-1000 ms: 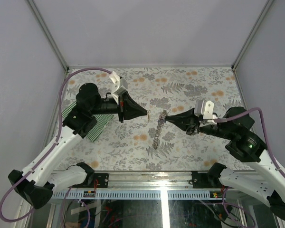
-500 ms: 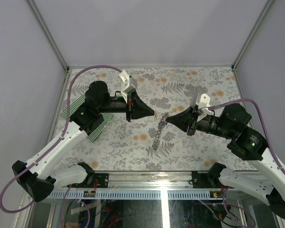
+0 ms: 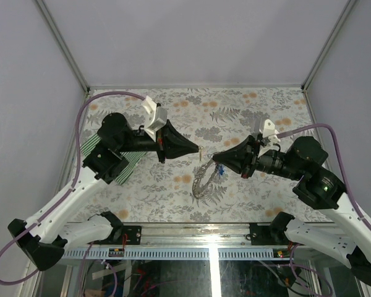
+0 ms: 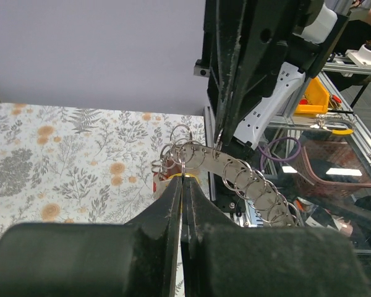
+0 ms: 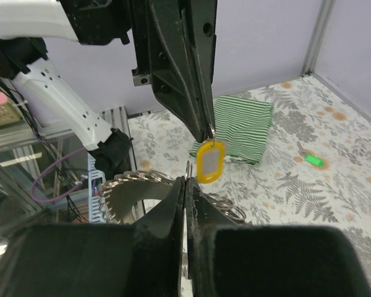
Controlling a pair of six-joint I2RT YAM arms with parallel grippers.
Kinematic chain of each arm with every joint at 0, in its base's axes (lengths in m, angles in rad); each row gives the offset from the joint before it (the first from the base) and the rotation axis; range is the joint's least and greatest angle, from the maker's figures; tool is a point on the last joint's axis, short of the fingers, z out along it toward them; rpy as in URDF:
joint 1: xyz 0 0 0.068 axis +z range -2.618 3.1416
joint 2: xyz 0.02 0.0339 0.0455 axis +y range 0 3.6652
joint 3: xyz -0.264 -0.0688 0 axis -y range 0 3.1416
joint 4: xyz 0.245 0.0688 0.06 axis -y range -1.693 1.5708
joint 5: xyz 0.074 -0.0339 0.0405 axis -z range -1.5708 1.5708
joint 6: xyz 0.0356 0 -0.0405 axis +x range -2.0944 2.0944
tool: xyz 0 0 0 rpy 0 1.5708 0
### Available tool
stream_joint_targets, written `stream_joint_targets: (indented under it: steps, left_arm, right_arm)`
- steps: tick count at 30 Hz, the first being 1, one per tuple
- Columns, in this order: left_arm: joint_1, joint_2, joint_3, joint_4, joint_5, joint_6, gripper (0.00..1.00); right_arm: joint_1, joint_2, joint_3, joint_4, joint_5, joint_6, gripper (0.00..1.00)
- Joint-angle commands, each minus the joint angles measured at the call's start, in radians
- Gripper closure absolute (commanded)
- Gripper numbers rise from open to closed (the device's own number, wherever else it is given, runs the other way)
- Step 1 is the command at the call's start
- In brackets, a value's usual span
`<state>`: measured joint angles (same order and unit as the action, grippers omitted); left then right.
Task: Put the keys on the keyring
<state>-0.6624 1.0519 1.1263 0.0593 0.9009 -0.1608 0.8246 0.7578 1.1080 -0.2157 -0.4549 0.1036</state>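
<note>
Over the table (image 3: 266, 105), far from every edge, left end effector (image 3: 198, 149) clamps yellow key (image 5: 210, 162); right end effector (image 3: 214, 158) clamps keyring (image 4: 242, 176).

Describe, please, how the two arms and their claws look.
Both arms have white links and black joints. The left claw and right claw are black cones tapering to two thin fingers. A purple cable loops along each arm, a white bracket tops each wrist, and a green light glows on the right arm.
</note>
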Motion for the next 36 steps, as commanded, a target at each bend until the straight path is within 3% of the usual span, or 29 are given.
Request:
stream_joint_targets:
  steps: [1, 10, 17, 36]
  left_arm:
    - [-0.008, -0.051, -0.044, 0.095, -0.027, 0.013, 1.0]
    - [0.006, -0.145, -0.139, 0.134, -0.105, 0.035, 1.0]
    - [0.152, -0.175, -0.198, 0.238, 0.042, -0.021, 1.0]
    - [0.161, -0.234, -0.195, 0.212, 0.114, 0.021, 1.0]
  right_arm:
    - [0.005, 0.004, -0.015, 0.212, -0.062, 0.114, 1.0]
    - [0.005, 0.104, 0.007, 0.29, -0.169, 0.197, 1.0]
    - [0.005, 0.181, 0.026, 0.358, -0.199, 0.252, 1.0]
    - [0.005, 0.221, -0.085, 0.661, -0.156, 0.54, 1.0]
